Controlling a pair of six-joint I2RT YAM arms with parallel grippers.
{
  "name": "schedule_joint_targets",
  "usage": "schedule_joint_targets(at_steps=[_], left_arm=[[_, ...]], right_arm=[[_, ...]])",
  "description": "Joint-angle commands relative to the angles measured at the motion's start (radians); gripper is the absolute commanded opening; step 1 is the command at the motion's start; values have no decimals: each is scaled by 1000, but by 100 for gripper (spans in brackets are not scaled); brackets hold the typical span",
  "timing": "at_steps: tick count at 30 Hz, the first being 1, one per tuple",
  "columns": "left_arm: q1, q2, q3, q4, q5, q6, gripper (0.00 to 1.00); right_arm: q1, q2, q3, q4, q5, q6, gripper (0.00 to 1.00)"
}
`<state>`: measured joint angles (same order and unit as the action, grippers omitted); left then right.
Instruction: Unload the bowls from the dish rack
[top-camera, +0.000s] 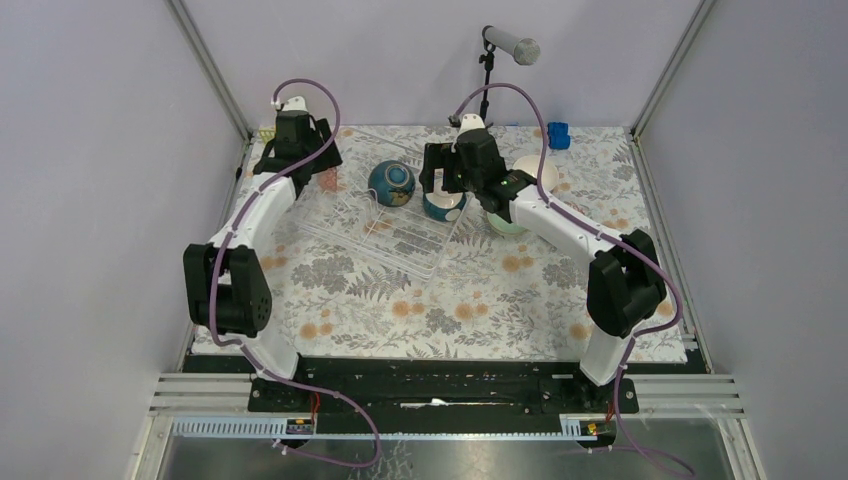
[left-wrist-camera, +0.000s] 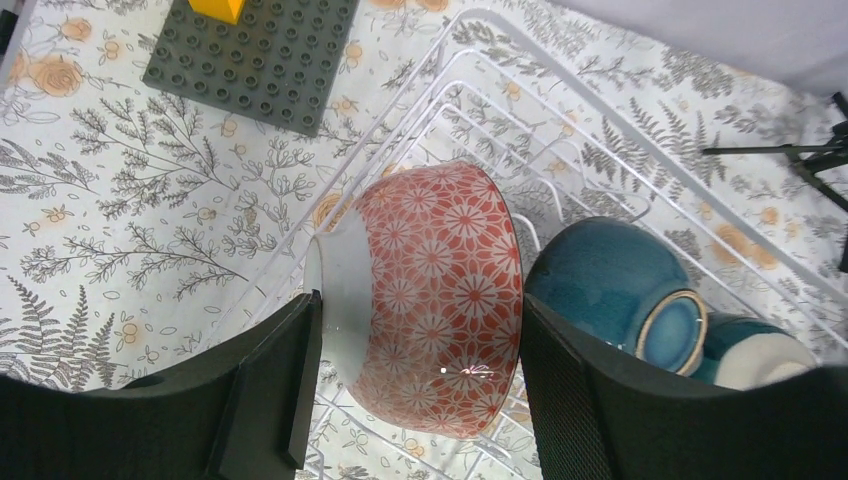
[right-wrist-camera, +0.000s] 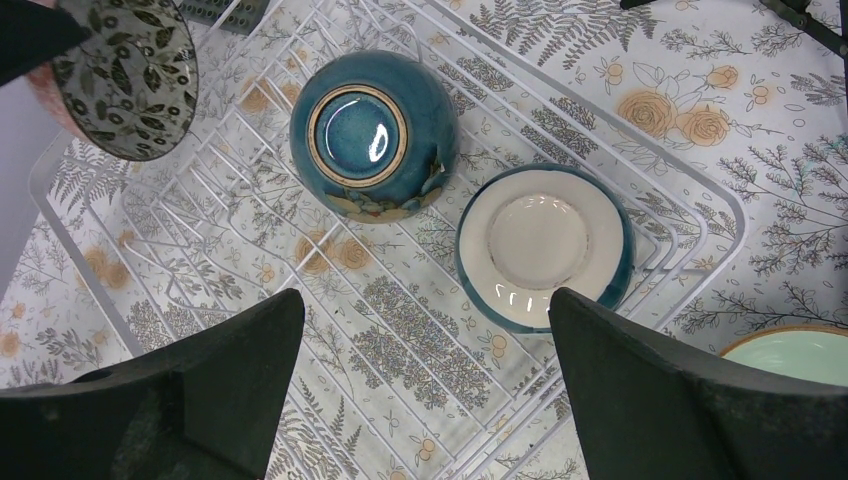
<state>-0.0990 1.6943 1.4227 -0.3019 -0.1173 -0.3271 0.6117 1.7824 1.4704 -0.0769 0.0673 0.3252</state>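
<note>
Two bowls are already out of the rack: a pale green bowl and a white bowl rest on the table, just right of the dish rack. Three bowls remain at the rack, so the task is judged partly complete.

Remaining items:
- Red patterned bowl, on edge over the left end of the rack.
- Dark teal bowl, inverted with its foot ring up, at the far side of the rack.
- Teal-rimmed white bowl, in the right corner of the rack, just beside the dark teal bowl.

Left end effector: the fingers stand partly apart and are clamped across the red patterned bowl, one pad at its rim side and the other against its white foot. Whether this bowl has left the ribs cannot be told.

Right end effector: the fingers are fully apart and hold nothing. It hangs above the rack near the teal-rimmed white bowl and touches neither that bowl nor the dark teal bowl.
</note>
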Motion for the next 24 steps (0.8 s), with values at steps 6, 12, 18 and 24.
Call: schedule_joint_targets(at_steps=[6, 12, 18, 24], left_arm=[[25, -169, -92, 165, 200, -109, 45], [25, -198, -220, 386, 546, -319, 44], [25, -194, -314, 523, 683, -451, 44], [25, -191, -408, 665, 779, -565, 43]], right_arm=[[2, -54, -2, 27, -26, 0, 100], [1, -80, -39, 37, -137, 46, 95], [-6, -85, -149, 172, -254, 239, 89], [-13, 11, -148, 285, -363, 410, 82]])
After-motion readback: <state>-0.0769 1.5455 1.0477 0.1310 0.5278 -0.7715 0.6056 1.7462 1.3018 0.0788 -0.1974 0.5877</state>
